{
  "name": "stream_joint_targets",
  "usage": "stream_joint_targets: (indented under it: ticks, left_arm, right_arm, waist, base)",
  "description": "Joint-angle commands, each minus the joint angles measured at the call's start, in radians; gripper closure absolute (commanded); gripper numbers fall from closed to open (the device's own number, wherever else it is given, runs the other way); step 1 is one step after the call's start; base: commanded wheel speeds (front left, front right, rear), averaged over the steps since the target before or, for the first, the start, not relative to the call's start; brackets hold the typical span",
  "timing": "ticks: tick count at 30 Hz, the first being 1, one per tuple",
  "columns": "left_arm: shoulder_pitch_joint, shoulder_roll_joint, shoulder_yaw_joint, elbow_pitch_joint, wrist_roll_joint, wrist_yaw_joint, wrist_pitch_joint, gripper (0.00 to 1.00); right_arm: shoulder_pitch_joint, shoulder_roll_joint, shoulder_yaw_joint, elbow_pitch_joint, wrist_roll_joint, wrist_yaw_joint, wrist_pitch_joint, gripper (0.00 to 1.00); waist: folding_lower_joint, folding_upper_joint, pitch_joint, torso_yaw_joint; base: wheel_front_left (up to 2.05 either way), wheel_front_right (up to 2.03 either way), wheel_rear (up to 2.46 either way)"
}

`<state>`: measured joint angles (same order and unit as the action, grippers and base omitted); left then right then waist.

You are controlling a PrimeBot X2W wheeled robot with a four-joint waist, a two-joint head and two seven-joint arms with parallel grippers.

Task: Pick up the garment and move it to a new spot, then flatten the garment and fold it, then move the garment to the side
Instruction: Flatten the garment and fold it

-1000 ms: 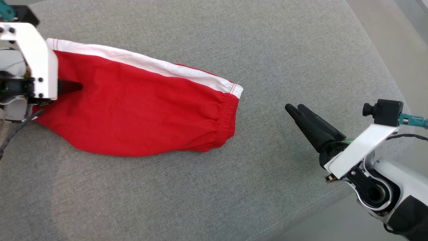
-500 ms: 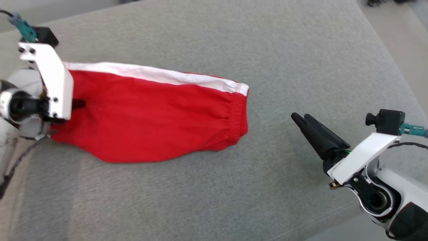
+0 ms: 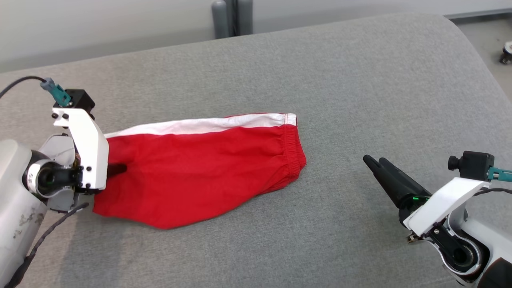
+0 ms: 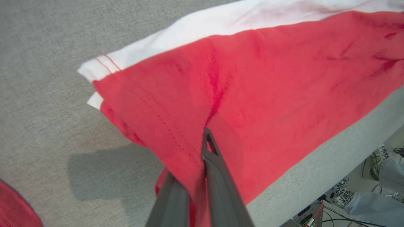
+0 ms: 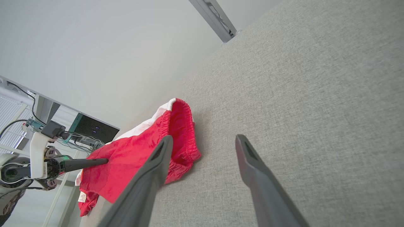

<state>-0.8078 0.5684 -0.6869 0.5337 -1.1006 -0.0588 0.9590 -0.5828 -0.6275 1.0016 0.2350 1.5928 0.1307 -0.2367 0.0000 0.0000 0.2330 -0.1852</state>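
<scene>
1. your right gripper, at 4 o'clock in the head view, has its fingers apart and holds nothing, well apart from the cloth.
2. your left gripper, at 9 o'clock, is clamped on the garment at its hem end, raised off the grey cushion; the waistband rests near centre.
3. expect light, soft, limp cloth that sags and drags; the elastic waistband looks the best second hold.
4. hidden: the lower layers, and how much fabric the pinch holds.

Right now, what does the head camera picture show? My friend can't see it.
The left gripper is shut on one end of a red garment with a white stripe, lying on a grey cushion. The open right gripper is farther right, clear of it.
</scene>
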Motion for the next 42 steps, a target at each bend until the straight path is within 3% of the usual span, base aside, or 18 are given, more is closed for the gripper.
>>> stream_joint_targets:
  ticks: [1,8,9,10,11,14,19,28,30,34,35,42]
  left_arm:
    - [0.020,0.001,0.003,0.000,-0.002,0.006,-0.008,1.00]
    - [0.063,0.019,0.002,0.012,-0.004,0.016,-0.019,1.00]
    - [0.068,0.019,0.005,0.016,-0.004,0.021,-0.028,0.92]
    - [0.070,0.019,0.007,0.019,0.001,0.025,-0.041,0.16]
    - [0.071,0.017,0.007,0.023,0.003,0.026,-0.047,0.00]
    - [0.087,0.009,0.003,0.031,-0.006,0.023,-0.046,0.00]
    - [0.065,0.042,0.002,0.015,0.025,0.015,-0.069,0.00]
    - [0.070,0.076,0.035,-0.132,0.123,0.021,-0.297,0.00]
    - [0.096,0.086,0.055,-0.184,0.151,0.047,-0.381,0.00]
    - [0.203,0.068,0.132,-0.292,0.185,0.159,-0.623,0.00]
    - [0.203,0.068,0.132,-0.292,0.185,0.159,-0.623,0.00]
    - [0.396,0.009,0.183,-0.427,0.253,0.262,-0.942,0.00]
  right_arm:
    - [0.015,-0.007,-0.007,0.002,0.005,0.000,-0.001,0.00]
    - [0.040,-0.008,-0.008,0.007,0.010,0.000,0.007,0.00]
    - [0.043,-0.008,-0.008,0.007,0.011,0.000,0.007,0.00]
    - [0.046,-0.008,-0.009,0.007,0.011,0.000,0.007,0.00]
    - [0.048,-0.009,-0.010,0.007,0.012,0.000,0.006,0.00]
    - [0.060,-0.012,-0.013,0.008,0.015,0.000,0.006,0.00]
    - [0.071,-0.018,-0.024,0.011,0.002,0.000,-0.001,0.00]
    - [0.099,-0.028,-0.091,0.046,-0.101,0.000,-0.029,0.00]
    - [0.111,-0.017,-0.159,0.055,-0.156,0.000,-0.030,0.00]
    - [0.174,0.043,-0.323,0.028,-0.312,0.000,-0.029,0.00]
    - [0.174,0.043,-0.323,0.028,-0.312,0.000,-0.029,0.00]
    - [0.271,0.142,-0.530,-0.017,-0.539,0.000,-0.029,0.00]
  waist:
    - [0.0000,0.0000,-0.025,0.026]
    - [0.0000,0.0000,-0.054,0.038]
    - [0.0000,0.0000,-0.057,0.037]
    - [0.0000,0.0000,-0.061,0.037]
    - [0.0000,0.0000,-0.063,0.037]
    - [0.0000,0.0000,-0.071,0.037]
    - [0.0000,0.0000,-0.083,0.041]
    - [0.0000,0.0000,-0.110,0.070]
    - [0.0000,0.0000,-0.115,0.078]
    - [0.0000,0.0000,-0.123,0.101]
    - [0.0000,0.0000,-0.123,0.101]
    - [0.0000,0.0000,-0.136,0.137]
  base:
    - [0.00,0.00,0.00]
    - [0.00,0.00,0.00]
    - [0.00,0.00,0.00]
    - [0.00,0.00,0.00]
    - [0.00,0.00,0.00]
    - [0.00,0.00,0.00]
    - [0.00,0.00,0.00]
    - [0.00,0.00,0.00]
    - [0.00,0.00,0.00]
    - [0.00,0.00,0.00]
    - [0.00,0.00,0.00]
    - [0.00,0.00,0.00]
